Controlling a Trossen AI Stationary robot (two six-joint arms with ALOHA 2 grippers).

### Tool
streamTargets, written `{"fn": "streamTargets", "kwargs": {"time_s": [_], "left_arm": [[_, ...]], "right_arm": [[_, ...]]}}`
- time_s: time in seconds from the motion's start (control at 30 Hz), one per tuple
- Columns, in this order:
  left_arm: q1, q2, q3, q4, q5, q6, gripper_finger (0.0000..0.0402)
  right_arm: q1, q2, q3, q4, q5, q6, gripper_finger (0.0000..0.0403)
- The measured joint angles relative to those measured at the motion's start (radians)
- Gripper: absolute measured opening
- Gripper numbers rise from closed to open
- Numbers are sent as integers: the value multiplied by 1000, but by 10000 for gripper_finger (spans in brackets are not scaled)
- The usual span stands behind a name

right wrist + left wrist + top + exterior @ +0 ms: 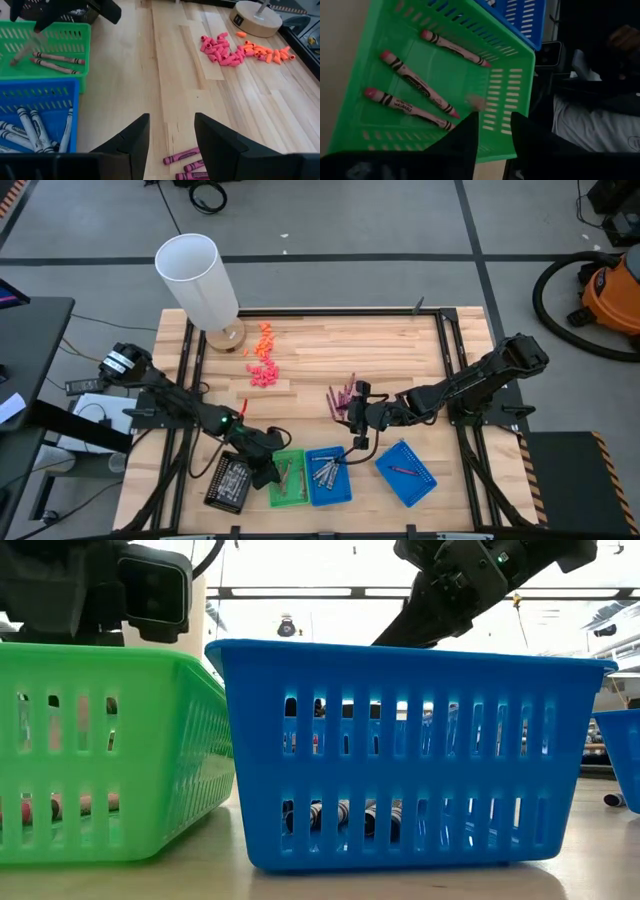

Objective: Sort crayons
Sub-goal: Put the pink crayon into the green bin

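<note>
my left fingers (470, 135) stand a little apart with nothing between them, hanging over the green tray (288, 477) at the table's front edge. a blurred pinkish stick (476, 102) shows just past the tips; i take it for a crayon dropping loose, which would explain the parted jaws. three pink crayons (415, 85) already lie flat on the tray floor, so this tray looks like the pink bin.

my right gripper (170, 145) is partly open and empty, pointed down at the loose magenta crayons (182, 155) lying on bare wood near the table's middle; in the overhead view it (358, 415) hovers just beside that bunch (341, 398), placed for the next pick, i'd say.

the grey crayons (35, 127) fill the blue tray (328, 475) touching the green one's right side. a second blue tray (406, 472), set apart toward the front right, holds one dark crayon (404, 470).

the chunky pink and orange bits (263, 360) sit near the lamp (200, 280) at the back left corner, well apart from the sorting.
</note>
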Motion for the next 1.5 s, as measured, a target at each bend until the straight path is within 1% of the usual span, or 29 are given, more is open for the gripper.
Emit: {"fn": "streamTargets", "kwargs": {"time_s": [0.07,0.17,0.3,0.43,0.6,0.73,0.9,1.03,1.13,1.2,1.27,1.37,1.43,1.5], "left_arm": [[9,-7,0,-1,14,12,132],[15,-39,0,3,12,45,131],[26,-100,0,4,-24,118,124],[36,-160,0,2,-93,224,121],[53,-198,1,1,-178,391,121],[70,-200,1,-1,-241,529,120],[89,-200,1,-1,-333,677,120],[91,-200,1,-6,-434,784,121],[91,-200,1,-33,-530,854,121],[91,-199,0,-52,-598,884,121],[91,-199,0,-55,-642,904,121],[98,-199,0,-55,-662,924,121],[106,-199,0,-55,-664,925,121],[117,-199,0,-58,-665,924,121]], "right_arm": [[0,0,0,0,0,0,165],[0,0,0,0,0,0,165],[0,0,0,0,0,1,165],[-1,0,0,0,1,0,165],[-17,0,1,-4,-8,-11,165],[-57,1,1,-35,-92,-13,165],[-107,1,1,-92,-148,-34,165],[-151,18,2,-116,-205,-50,165],[-177,47,3,-136,-237,-77,165],[-193,70,2,-182,-238,-95,165],[-210,89,1,-206,-238,-112,165],[-243,98,2,-253,-231,-125,165],[-273,99,2,-279,-185,-109,165],[-311,98,2,-289,-142,-60,165]]}}
